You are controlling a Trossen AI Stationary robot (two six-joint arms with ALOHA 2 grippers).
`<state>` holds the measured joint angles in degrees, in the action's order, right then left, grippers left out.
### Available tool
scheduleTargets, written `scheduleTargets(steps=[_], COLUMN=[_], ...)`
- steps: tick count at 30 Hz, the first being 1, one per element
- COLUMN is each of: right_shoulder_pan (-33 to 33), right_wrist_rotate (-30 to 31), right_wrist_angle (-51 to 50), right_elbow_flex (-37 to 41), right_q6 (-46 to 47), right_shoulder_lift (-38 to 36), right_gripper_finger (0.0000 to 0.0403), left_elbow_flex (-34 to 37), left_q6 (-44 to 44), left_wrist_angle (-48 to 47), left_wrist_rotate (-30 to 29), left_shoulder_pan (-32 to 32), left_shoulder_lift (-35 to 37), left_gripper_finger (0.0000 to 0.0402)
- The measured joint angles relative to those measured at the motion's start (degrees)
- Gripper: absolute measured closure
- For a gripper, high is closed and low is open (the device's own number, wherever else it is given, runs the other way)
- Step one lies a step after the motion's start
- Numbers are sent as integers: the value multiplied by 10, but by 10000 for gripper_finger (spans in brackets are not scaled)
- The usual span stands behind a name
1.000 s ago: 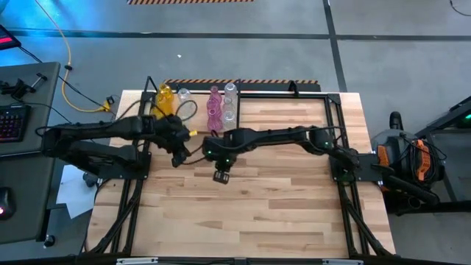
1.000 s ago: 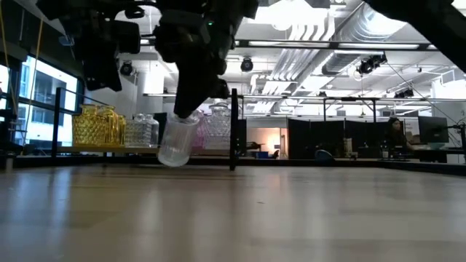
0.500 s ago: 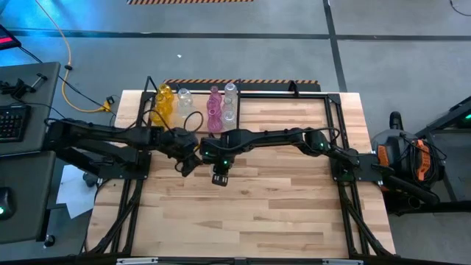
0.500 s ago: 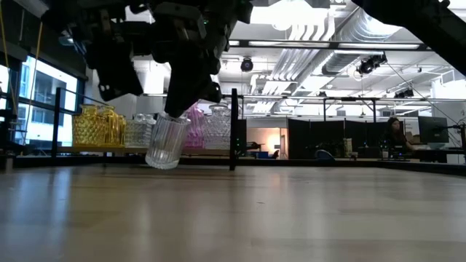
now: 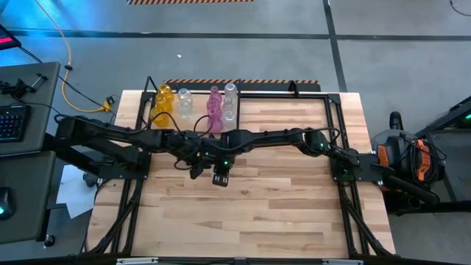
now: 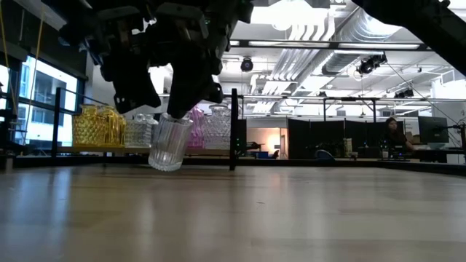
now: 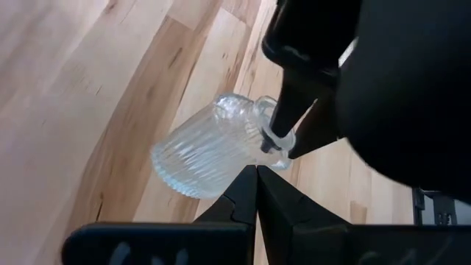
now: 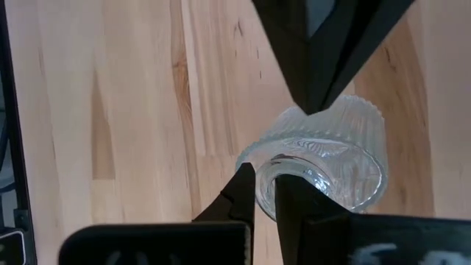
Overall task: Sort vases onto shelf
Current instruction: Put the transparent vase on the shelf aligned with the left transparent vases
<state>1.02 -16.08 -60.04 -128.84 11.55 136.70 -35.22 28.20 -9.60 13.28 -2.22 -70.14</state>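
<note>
- Right gripper [image 8: 263, 193]: seen clamped on the rim of a clear ribbed vase [image 6: 169, 140]; one finger lies inside the mouth, the other outside. The vase is carried tilted, just above the tabletop [image 5: 280, 199], near the table's middle.
- Left gripper [image 7: 256, 193]: fingers pressed together with nothing between them; the tips are pointed at the carried vase, beside its ribbed belly. Contact cannot be judged from these views.
- In the high view, both grippers are found close together, just toward 6 o'clock of the shelf [image 5: 239, 94].
- Shelf: set along the table's 12 o'clock edge. In the low view, an amber vase [image 6: 98, 125], a clear vase [image 6: 138, 129], a pink vase [image 6: 195, 124] and another clear vase [image 6: 218, 125] are seen standing on its board, to the 9 o'clock side of the black divider [image 6: 234, 128].
- Progress (judged): several vases are already placed and one is in transit. No other loose vase is seen on the tabletop, so the sorting is judged to be near its end; the carried vase is yet to be set upright on the shelf.
</note>
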Motion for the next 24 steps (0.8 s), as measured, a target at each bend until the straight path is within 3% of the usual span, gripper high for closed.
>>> scheduleTargets(steps=[13,24], right_shoulder_pan=[1,1], right_wrist_rotate=[2,6], right_wrist_angle=[-20,-1], right_elbow_flex=[0,0], right_q6=[-15,-11], right_shoulder_lift=[0,-3], right_gripper_finger=[368,350], left_elbow_flex=[0,0], left_q6=[12,2], left_wrist_angle=[-1,-154], left_wrist_rotate=[0,-52], left_shoulder_pan=[5,-2], left_shoulder_lift=[-10,90], left_gripper_finger=[402,402])
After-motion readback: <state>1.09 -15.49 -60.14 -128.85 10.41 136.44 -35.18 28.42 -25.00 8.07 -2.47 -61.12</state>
